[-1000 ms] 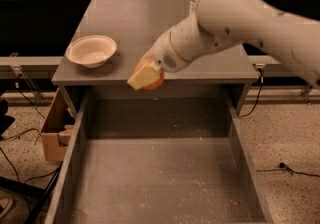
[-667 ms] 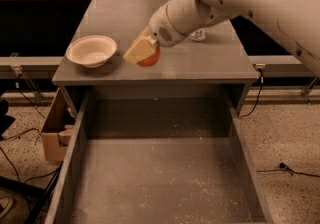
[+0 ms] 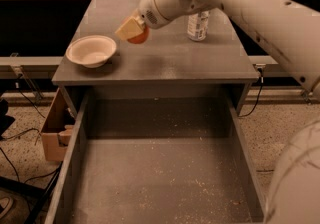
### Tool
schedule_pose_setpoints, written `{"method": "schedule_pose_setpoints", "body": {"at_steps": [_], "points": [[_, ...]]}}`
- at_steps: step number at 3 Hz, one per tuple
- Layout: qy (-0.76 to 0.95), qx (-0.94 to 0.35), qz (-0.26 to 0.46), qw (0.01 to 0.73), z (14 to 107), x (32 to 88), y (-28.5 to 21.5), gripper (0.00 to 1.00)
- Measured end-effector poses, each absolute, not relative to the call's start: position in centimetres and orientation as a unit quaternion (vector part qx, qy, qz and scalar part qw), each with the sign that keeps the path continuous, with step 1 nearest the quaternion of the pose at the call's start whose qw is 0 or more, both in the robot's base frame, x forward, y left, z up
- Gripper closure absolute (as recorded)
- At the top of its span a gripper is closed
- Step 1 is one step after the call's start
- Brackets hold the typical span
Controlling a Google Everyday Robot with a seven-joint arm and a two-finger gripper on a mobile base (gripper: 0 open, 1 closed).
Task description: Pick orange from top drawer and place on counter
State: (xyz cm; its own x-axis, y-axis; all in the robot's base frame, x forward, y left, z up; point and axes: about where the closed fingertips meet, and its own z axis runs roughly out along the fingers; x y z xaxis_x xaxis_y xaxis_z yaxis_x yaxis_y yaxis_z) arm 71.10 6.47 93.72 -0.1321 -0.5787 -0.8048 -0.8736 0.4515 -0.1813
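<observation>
I had jaws clamped on the small round orange fruit (image 3: 139, 36) over the grey wooden worktop (image 3: 165, 63); judged it light, firm, slick, best held across its middle.

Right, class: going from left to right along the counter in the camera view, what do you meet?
Along the counter: bowl → gripper, shut on the orange just above the surface → labelled bottle.
</observation>
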Motion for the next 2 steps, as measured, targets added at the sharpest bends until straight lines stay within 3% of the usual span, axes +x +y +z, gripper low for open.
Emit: {"method": "schedule_pose_setpoints", "body": {"at_steps": [2], "points": [[0.728,-0.486,0.157,0.457,90.4,74.7,6.3,1.00]]}}
